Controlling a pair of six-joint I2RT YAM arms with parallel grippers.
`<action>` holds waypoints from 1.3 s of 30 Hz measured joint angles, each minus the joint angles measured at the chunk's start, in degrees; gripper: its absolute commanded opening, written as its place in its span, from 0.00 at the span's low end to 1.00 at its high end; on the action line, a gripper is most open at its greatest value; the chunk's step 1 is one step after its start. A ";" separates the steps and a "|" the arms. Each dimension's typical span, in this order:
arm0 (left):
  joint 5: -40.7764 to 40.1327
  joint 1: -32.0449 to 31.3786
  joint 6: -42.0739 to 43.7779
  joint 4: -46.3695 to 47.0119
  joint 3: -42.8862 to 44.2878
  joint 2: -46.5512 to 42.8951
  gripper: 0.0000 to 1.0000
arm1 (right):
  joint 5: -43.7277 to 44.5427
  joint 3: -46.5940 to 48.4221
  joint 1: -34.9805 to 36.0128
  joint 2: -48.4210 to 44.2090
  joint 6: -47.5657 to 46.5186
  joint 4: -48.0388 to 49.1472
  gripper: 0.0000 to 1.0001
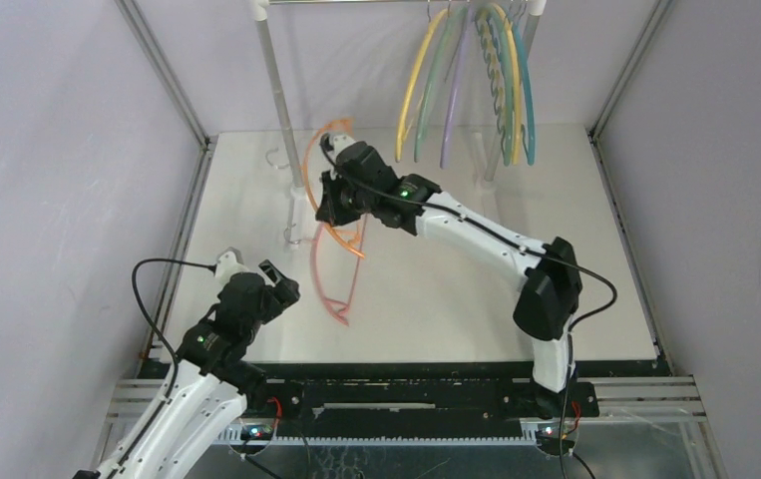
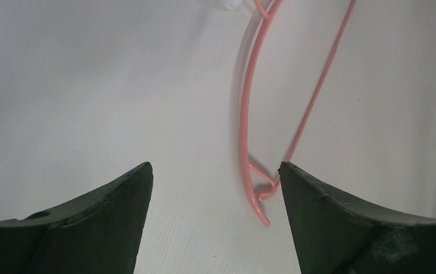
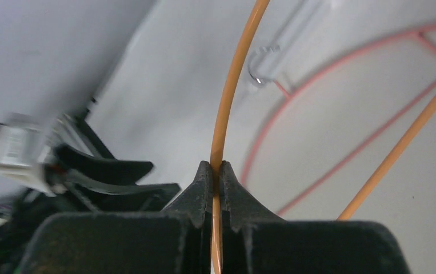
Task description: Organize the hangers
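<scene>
- Towards the far left of the white worktop (image 1: 476,299), beside the post of the white-and-metal rail frame (image 1: 274,90), the right arm's jaws are pressed together on the curved rim of the thin orange plastic hanger (image 3: 230,97), which appears raised off the surface.
- We judge it light and springy. The smooth, thin rod may swivel in so narrow a pinch, so a hold nearer its hook would steady it.
- Flat on the worktop lies the thin pink plastic hanger (image 2: 244,114), one end close ahead of the left arm's widely spread jaws, which hold nothing.
- Several yellow, green, lilac and teal hangers (image 1: 476,90) hang on the rail.
</scene>
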 measured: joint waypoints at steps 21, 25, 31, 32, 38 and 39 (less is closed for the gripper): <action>0.70 0.04 2.16 -1.14 0.00 -3.91 0.86 | 6.01 0.94 0.76 -5.14 11.82 13.44 0.00; 1.36 0.04 2.34 -1.25 0.00 -3.93 0.86 | 7.63 1.60 0.37 -5.42 12.92 17.51 0.00; 1.55 0.04 3.23 -1.18 0.00 -3.76 0.86 | 9.35 1.77 -0.50 -7.32 15.06 26.01 0.00; 1.55 0.04 3.23 -1.18 -0.02 -3.74 0.86 | 9.35 1.77 -0.50 -7.32 15.06 26.01 0.00; 1.55 0.04 4.31 -0.48 0.00 -1.55 0.86 | 9.31 6.58 -2.51 -7.17 16.70 30.34 0.00; 1.55 0.04 4.42 -0.39 0.00 -1.33 0.86 | 9.14 7.32 -3.08 -7.17 16.98 31.12 0.00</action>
